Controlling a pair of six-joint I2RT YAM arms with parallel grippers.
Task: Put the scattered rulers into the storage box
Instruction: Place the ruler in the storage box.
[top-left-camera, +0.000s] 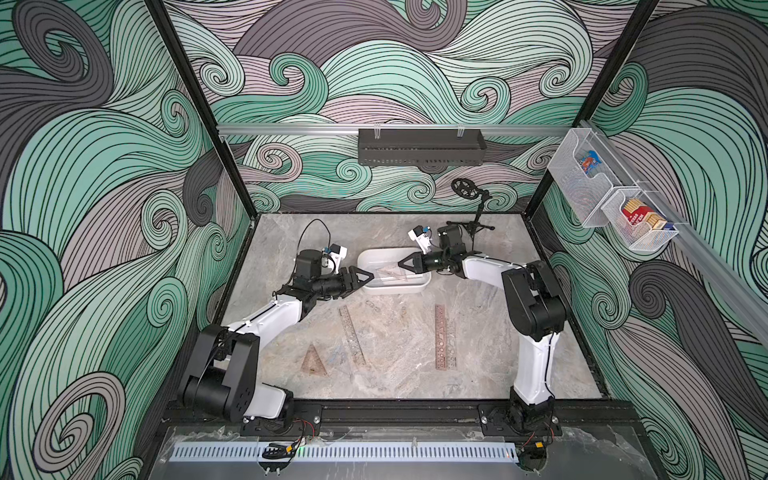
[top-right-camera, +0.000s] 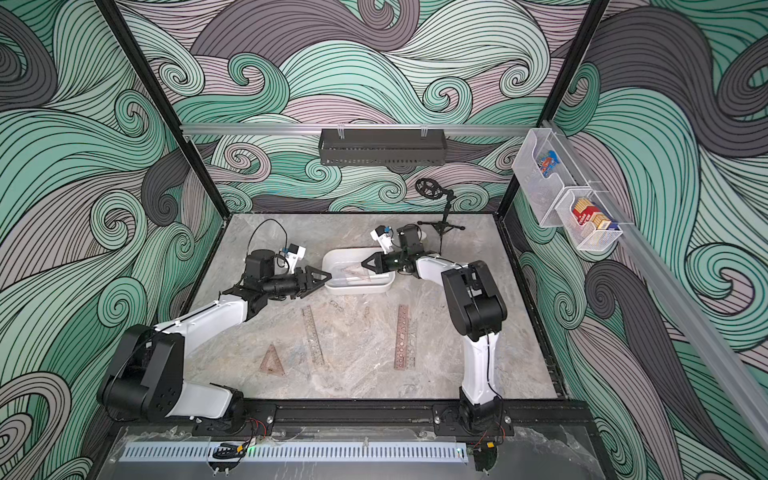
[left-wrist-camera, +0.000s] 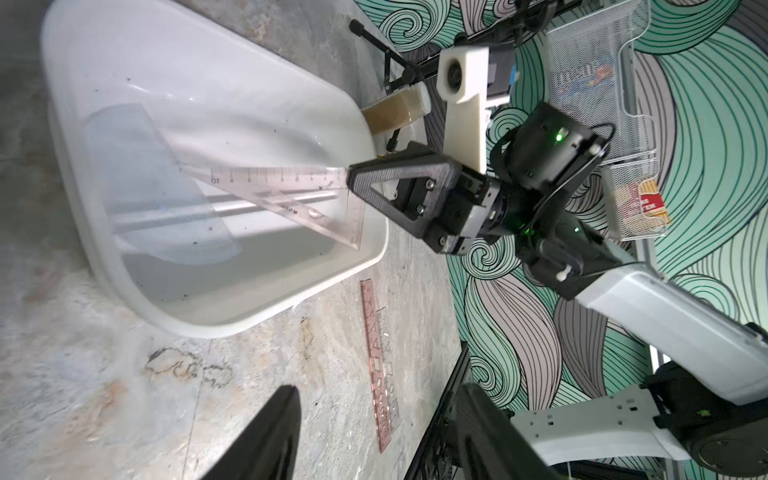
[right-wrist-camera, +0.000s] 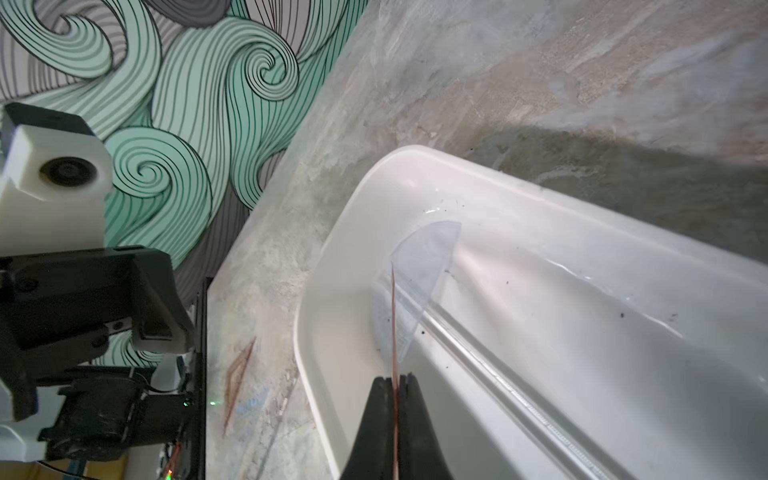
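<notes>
Rulers inside white storage box

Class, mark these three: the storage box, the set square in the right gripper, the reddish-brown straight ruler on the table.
storage box (top-left-camera: 395, 290): in a top view, near wall.
set square (left-wrist-camera: 270, 180): left wrist view, graduated edge.
reddish-brown straight ruler (top-left-camera: 440, 337): in a top view, mid-length.

Your left arm and right arm wore white shells over black joints, triangular black fingers, a looping black cable, green lights.
</notes>
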